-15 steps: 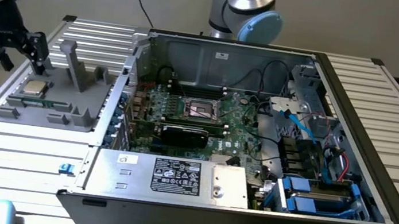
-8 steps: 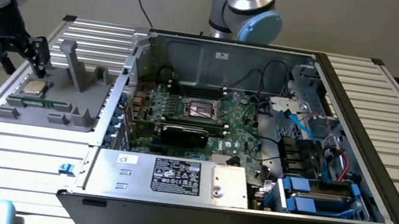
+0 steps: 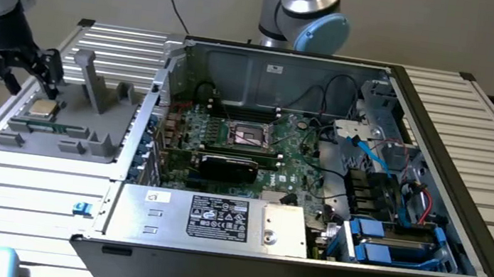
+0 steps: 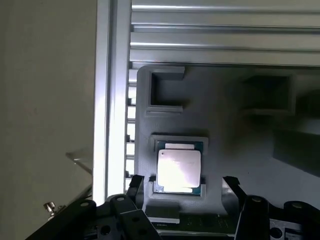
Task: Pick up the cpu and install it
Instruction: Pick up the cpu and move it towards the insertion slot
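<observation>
The cpu (image 3: 41, 109) is a small square chip with a shiny silver top, lying flat in a recess of the grey holder (image 3: 85, 133) at the exterior view's left. In the wrist view the cpu (image 4: 178, 170) sits in its recess between the two black fingertips (image 4: 136, 184). My gripper (image 3: 29, 86) hangs just above and behind the chip, open, with nothing in it. The gripper (image 4: 184, 186) is above the chip without touching it. The motherboard's empty socket (image 3: 249, 135) shows inside the open computer case (image 3: 435, 127).
The grey holder has upright posts (image 3: 90, 79) and several other slots. A black card (image 3: 229, 165) and a silver box with a white label (image 3: 212, 220) lie inside the case. A second arm (image 3: 302, 13) stands behind the case. Ribbed aluminium table (image 3: 21, 184) surrounds everything.
</observation>
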